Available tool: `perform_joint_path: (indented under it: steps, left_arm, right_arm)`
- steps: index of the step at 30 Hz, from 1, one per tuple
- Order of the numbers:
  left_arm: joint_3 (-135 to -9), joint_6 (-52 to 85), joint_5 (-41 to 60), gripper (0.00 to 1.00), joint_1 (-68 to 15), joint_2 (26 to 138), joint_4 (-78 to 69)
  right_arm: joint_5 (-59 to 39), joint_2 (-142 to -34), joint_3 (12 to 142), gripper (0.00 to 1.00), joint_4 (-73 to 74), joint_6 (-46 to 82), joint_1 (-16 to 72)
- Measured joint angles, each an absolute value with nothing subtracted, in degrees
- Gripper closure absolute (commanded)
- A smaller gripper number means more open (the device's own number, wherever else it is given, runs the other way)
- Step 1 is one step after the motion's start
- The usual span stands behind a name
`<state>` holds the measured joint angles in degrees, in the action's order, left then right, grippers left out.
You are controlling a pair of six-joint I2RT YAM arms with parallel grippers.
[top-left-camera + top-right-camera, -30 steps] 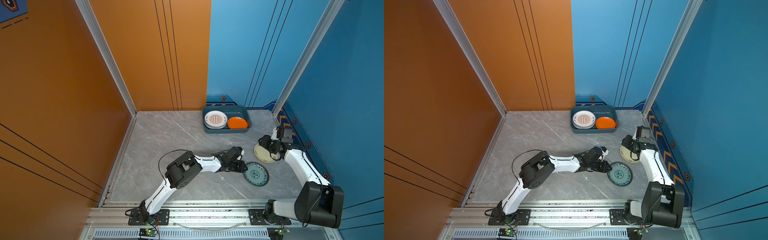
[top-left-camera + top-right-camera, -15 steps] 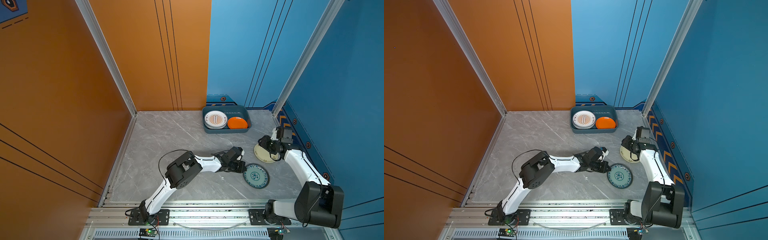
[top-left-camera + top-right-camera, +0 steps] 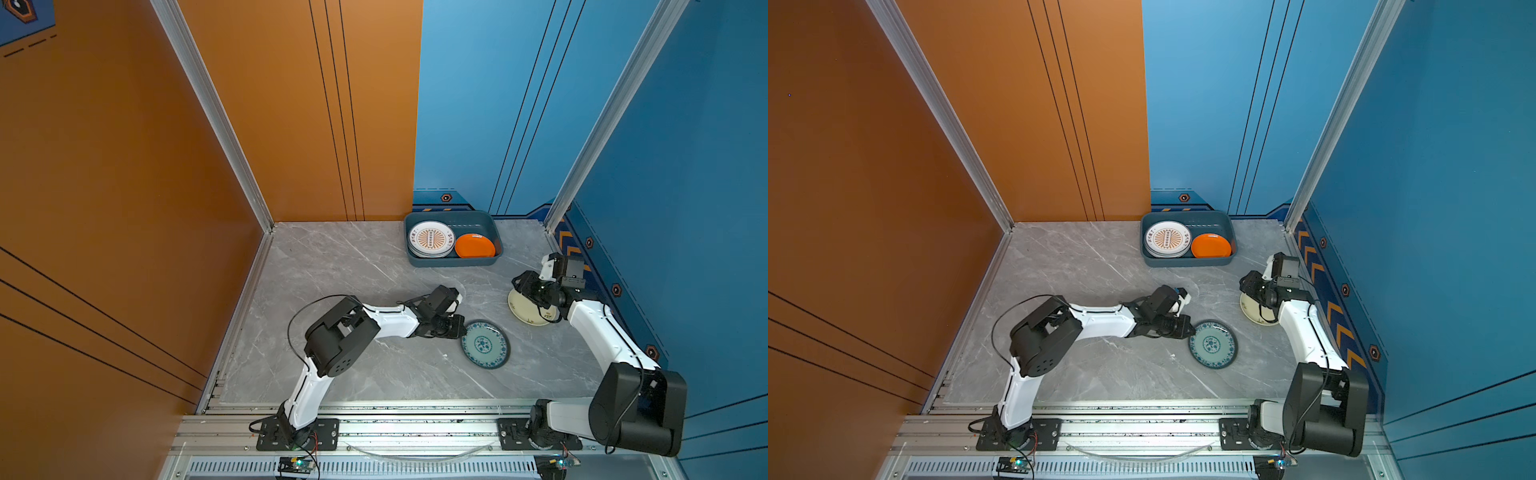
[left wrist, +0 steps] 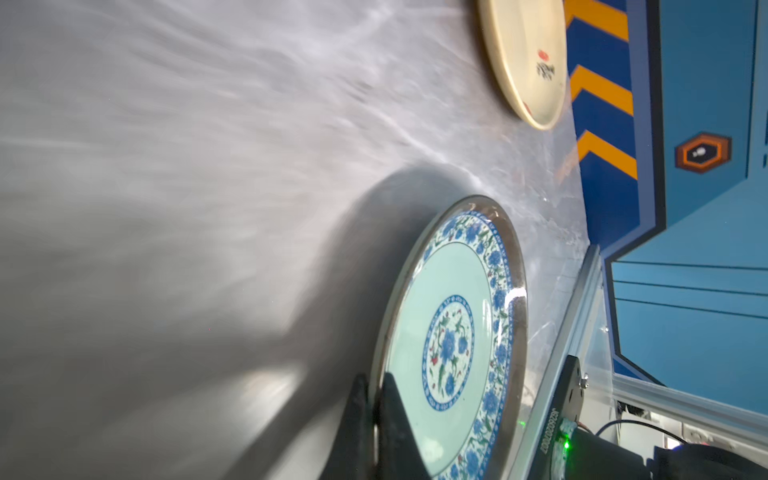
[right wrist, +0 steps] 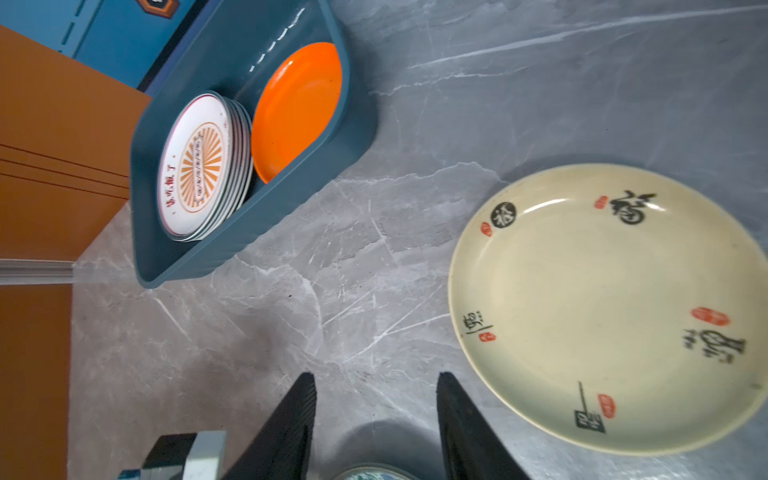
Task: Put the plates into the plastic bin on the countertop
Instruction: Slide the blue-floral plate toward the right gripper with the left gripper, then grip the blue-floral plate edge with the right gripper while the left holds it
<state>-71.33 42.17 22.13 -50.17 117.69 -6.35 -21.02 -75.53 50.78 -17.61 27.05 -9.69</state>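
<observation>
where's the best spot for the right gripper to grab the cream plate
Probably the raised rim of the cream plate, on the edge nearest the right gripper. It lies flat and face up on the countertop, so only the lip offers a pinch: come in low from that side, one finger above, one below.

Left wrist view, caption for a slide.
Left gripper grips the rim of the teal floral plate; cream plate beyond on the countertop.

Grey marble countertop (image 3: 332, 270). Bin (image 3: 453, 262) at back edge, right of centre. Cream plate (image 3: 525, 311) flat near right edge. Teal plate (image 3: 486, 345) right of centre, nearer the front edge, apart from the cream one.
</observation>
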Motion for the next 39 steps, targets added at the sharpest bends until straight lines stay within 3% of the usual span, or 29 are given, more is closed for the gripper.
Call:
perform_joint_path:
  steps: [7, 13, 26, 31, 39]
  left_arm:
    - [-63.2, 39.9, 22.5, 1.0, -41.9, 106.0, -4.6]
    - [-59.7, 37.7, 23.4, 1.0, -36.7, 98.1, -2.3]
    - [-57.1, 34.9, 24.6, 1.0, -29.4, 87.6, 2.9]
    - [-57.1, 34.3, 25.1, 1.0, -28.6, 86.5, 3.6]
    - [-57.1, 33.8, 25.7, 1.0, -27.4, 86.4, 4.2]
  right_arm:
    - [-29.2, -76.6, 48.9, 0.45, -12.0, 28.1, -7.2]
    - [-37.0, -79.4, 48.1, 0.33, -6.9, 28.9, -2.6]
    - [-48.2, -83.5, 47.4, 0.32, 3.9, 32.0, 9.2]
    - [-49.0, -85.6, 47.4, 0.38, 6.3, 33.3, 12.0]
    - [-51.1, -88.2, 47.4, 0.66, 9.1, 34.9, 16.2]
